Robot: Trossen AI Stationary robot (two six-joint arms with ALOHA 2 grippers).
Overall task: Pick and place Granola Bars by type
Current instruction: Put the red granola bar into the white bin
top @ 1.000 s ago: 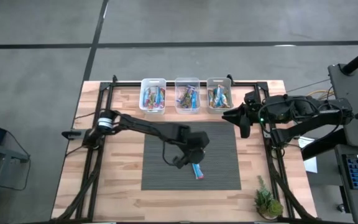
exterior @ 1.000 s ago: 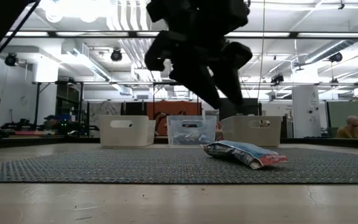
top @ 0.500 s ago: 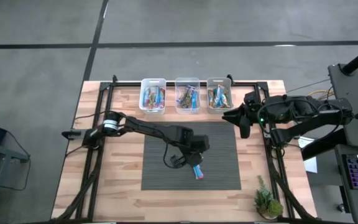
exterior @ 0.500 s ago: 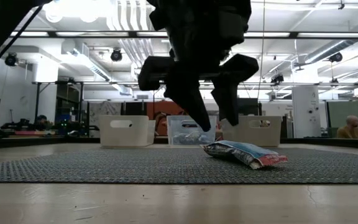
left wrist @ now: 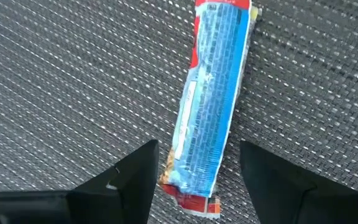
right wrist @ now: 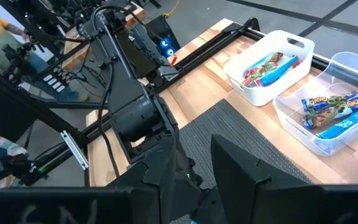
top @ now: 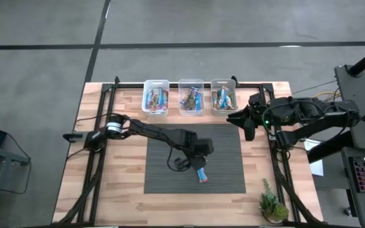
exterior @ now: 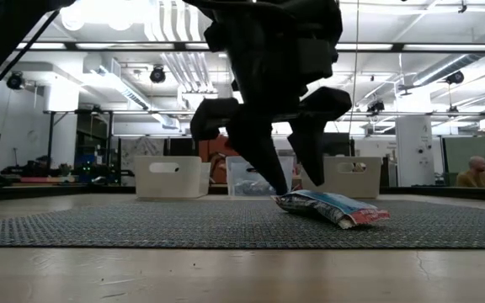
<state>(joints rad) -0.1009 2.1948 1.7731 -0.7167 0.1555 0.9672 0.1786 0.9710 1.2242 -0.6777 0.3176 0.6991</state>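
Observation:
One granola bar [top: 201, 175] in a blue wrapper with red ends lies flat on the dark mat [top: 163, 171]; it also shows in the low view [exterior: 331, 208] and the left wrist view [left wrist: 210, 106]. My left gripper [top: 199, 168] is open and low over the bar's far end. Its fingers stand on either side of that end [left wrist: 191, 193] without plainly touching it. More bars fill three bins at the far edge. My right gripper [top: 247, 126] is open and waits beside the right bin.
Three small bins stand in a row at the far edge: left [top: 156, 96], middle [top: 191, 96] and right [top: 224, 95]. A small potted plant [top: 272, 206] sits at the near right corner. A black frame rail runs along the table's sides.
My left gripper has come down toward the bar and turned, so its open fingers now reach almost to the mat around the bar's far end. The bar has not moved.

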